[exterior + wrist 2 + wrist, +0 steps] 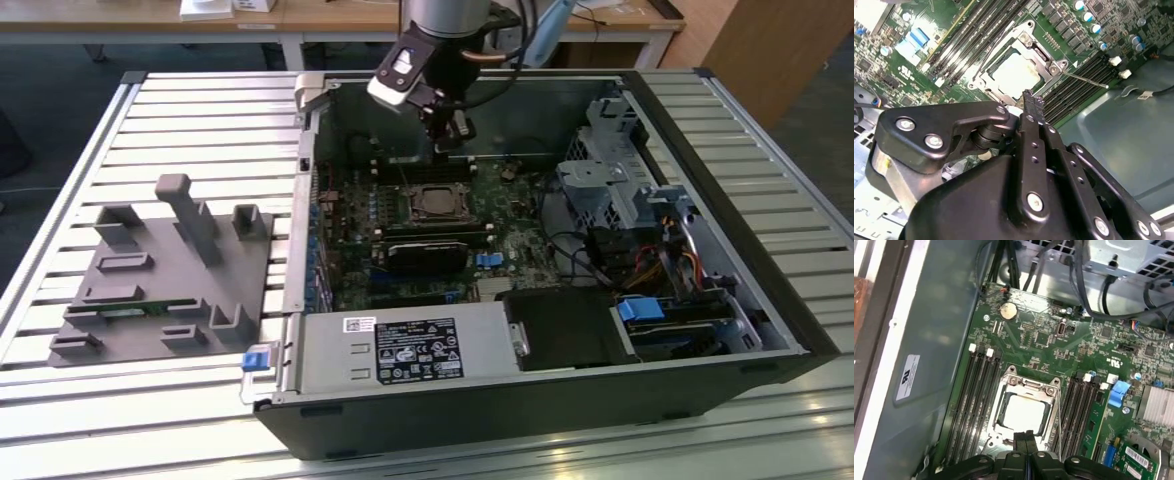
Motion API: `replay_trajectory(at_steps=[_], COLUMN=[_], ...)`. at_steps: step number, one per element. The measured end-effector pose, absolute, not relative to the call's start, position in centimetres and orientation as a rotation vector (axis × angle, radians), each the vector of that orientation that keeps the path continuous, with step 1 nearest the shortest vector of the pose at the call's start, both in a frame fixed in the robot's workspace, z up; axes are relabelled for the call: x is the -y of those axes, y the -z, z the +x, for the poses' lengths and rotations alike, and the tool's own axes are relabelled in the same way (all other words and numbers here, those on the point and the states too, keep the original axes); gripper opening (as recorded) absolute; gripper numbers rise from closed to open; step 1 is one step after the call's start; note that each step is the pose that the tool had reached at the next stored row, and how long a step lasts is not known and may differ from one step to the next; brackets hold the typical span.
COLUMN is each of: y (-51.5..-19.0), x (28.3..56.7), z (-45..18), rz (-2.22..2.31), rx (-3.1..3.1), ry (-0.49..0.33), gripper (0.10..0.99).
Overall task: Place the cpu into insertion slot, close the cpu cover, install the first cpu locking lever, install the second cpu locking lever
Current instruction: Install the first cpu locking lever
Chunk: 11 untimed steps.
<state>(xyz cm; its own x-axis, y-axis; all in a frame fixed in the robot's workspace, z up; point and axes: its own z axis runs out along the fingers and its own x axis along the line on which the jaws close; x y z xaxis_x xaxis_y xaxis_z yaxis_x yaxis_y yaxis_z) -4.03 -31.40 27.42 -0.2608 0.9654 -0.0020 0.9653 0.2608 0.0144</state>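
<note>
The cpu (1021, 413) lies flat in the insertion slot (414, 192) on the green board, its silver face showing in both wrist views (1013, 70). The cpu cover (1029, 386) lies down around it as a silver frame (985, 78). A thin wire locking lever (1086, 80) sticks out from the socket corner over the black memory slots. Another lever (1058, 412) runs along the socket's side. My gripper (451, 138) hangs just above the socket's far edge, fingers (1020, 440) pressed together, shut on nothing (1031, 100).
The open computer case (787, 330) lies on a slatted table. Inside are memory slots (976, 390), a black module (427, 255), a drive cage (614, 170) and a power supply (400, 350). A grey holder block (160, 270) stands at the exterior view's left.
</note>
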Motion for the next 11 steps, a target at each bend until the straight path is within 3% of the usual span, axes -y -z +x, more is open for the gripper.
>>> replay_trajectory(at_steps=[11], y=[-27.42], x=[31.4], z=[-4.03], rz=[1.787], rx=[-2.572], ry=[-0.017], gripper=[0.106])
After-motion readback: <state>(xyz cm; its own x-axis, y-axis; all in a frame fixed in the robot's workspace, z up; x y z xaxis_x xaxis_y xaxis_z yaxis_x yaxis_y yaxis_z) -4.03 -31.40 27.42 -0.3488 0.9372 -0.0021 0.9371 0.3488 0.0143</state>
